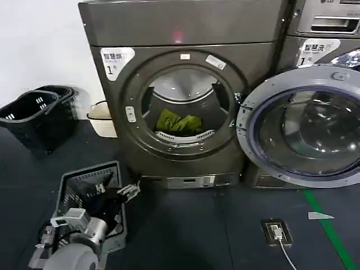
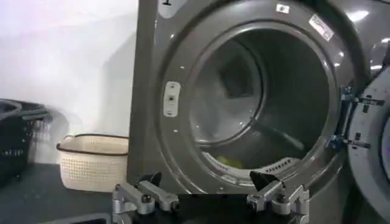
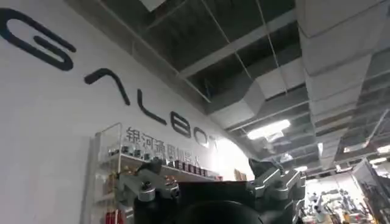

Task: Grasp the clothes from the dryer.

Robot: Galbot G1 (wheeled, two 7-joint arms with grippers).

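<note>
The clothes [image 1: 179, 122], a small yellow-green bundle, lie at the bottom of the steel drum of the dryer [image 1: 185, 34], whose round mouth stands open. In the left wrist view a strip of the clothes [image 2: 230, 162] shows over the drum's lip. My left gripper [image 1: 129, 191] is low on the left, in front of the dryer and short of its mouth, above a grey basket [image 1: 90, 169]. The left gripper [image 2: 207, 182] is open with nothing between its fingers. My right gripper [image 3: 204, 170] points up at a wall and ceiling, open and empty.
The dryer's door [image 1: 298, 126] hangs swung out to the right, in front of a second machine [image 1: 326, 22]. Black baskets [image 1: 39, 115] and a white basket [image 1: 103, 119] stand at the left. A floor socket with cable [image 1: 277, 232] and a green line [image 1: 332, 233] lie at the right.
</note>
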